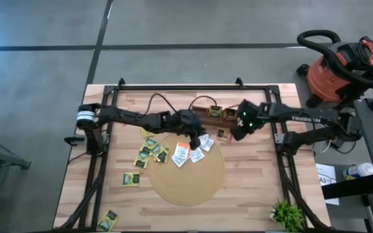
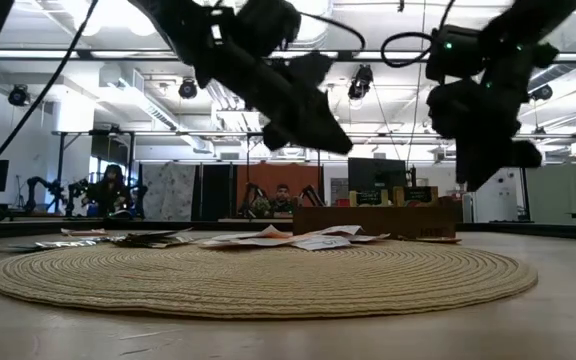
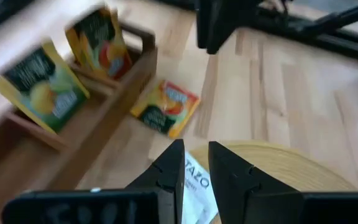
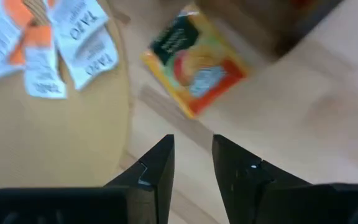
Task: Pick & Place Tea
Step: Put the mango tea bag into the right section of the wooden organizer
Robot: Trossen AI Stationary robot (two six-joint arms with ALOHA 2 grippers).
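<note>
1. Two grippers hang above the far side of the table [image 1: 251, 194], past the round mat [image 1: 186, 178].
2. The left gripper [image 3: 195, 163] hovers over white tea sachets [image 1: 193, 152] on the mat's far edge, its fingers [image 3: 166, 171] slightly parted around nothing.
3. The right gripper [image 4: 191, 155], jaws apart and empty, hangs over a yellow sachet [image 4: 194, 59] lying on bare wood just beside the wooden box [image 1: 215, 114].
4. More yellow sachets [image 1: 149, 154] lie left of the mat; two stand in the box.
</note>
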